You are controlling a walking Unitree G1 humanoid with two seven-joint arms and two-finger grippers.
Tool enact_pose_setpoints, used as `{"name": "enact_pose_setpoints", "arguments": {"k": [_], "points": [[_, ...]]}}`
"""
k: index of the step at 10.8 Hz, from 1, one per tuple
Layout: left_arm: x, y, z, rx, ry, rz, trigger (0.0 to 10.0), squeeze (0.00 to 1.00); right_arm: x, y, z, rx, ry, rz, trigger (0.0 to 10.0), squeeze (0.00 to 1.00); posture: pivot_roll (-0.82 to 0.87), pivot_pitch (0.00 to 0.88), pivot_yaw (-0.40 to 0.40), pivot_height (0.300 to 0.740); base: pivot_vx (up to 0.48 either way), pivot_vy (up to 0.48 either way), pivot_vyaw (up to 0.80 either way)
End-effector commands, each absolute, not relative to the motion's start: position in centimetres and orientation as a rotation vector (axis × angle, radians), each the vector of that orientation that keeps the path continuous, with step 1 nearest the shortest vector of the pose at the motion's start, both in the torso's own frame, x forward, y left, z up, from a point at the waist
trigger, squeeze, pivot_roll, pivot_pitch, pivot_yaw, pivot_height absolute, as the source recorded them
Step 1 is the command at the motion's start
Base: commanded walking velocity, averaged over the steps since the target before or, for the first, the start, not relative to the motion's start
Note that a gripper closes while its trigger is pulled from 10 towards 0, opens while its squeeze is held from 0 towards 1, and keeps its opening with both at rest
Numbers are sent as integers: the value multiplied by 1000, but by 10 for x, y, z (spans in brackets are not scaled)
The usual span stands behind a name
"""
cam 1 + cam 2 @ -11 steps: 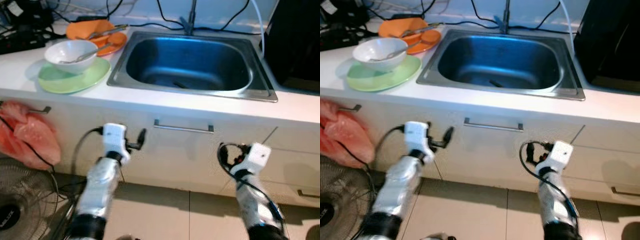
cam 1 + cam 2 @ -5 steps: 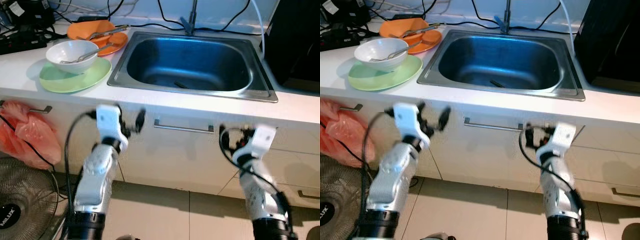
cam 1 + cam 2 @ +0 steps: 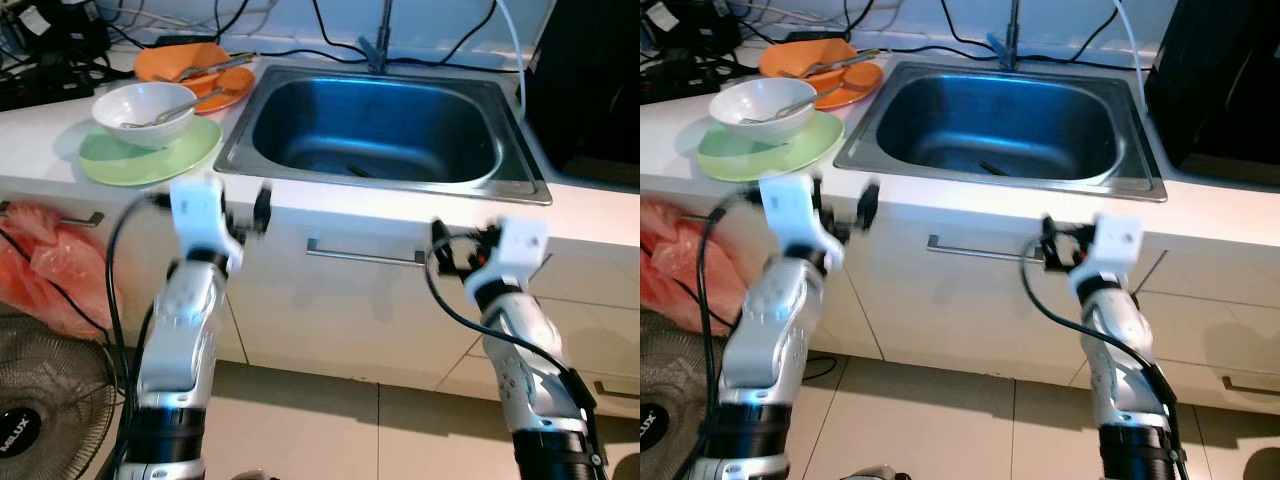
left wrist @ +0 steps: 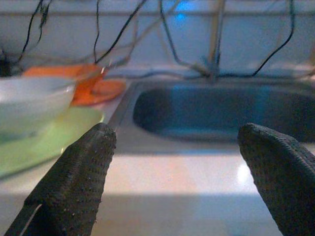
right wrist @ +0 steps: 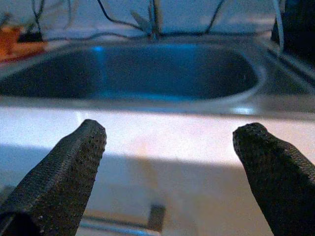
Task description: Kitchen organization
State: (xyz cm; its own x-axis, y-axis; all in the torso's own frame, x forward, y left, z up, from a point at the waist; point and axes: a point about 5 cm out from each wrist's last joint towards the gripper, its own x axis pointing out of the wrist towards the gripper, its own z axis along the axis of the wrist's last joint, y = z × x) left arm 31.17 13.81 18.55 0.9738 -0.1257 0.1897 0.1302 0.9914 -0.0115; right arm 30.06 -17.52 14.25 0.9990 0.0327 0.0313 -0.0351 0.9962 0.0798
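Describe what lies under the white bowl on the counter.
The white bowl, holding a utensil, sits on a light green plate. The plate's centre is covered by the bowl.

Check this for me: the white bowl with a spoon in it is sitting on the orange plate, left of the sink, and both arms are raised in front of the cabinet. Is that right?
Not quite. The white bowl with the spoon sits on the green plate, not the orange one; the orange plate lies behind it, nearer the wall. The left eye view shows this. The rest holds: the dishes are left of the sink, and the left gripper and right gripper are raised in front of the cabinet.
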Motion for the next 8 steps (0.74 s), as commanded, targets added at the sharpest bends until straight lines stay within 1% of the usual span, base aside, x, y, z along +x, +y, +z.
{"name": "enact_pose_setpoints", "arguments": {"k": [1,2,3,5,6,7,8], "points": [[313,135,197,-28,-218,-135,10000,0,302,-174,154,65,-69,33,10000,0,102,3,-1,740,0,0,0],[314,135,203,-5,-244,-137,10000,0,302,-173,158,67,-80,37,10000,0,102,1,1,740,0,0,0],[317,139,202,-24,-235,-106,10000,0,303,-171,161,73,-77,43,10000,0,98,3,1,740,0,0,-800],[319,147,197,-39,-209,-65,10000,0,302,-169,161,60,-87,55,10000,0,99,3,0,740,0,0,0],[322,155,202,-53,-229,-15,10000,0,302,-166,163,54,-94,64,10000,0,98,3,1,740,0,0,0],[323,156,209,1,-262,-11,10000,0,303,-164,166,30,-108,70,10000,0,99,3,1,740,0,0,0],[325,156,209,-6,-251,-7,10000,0,303,-162,168,28,-116,75,10000,0,100,1,2,740,0,0,0]]}}
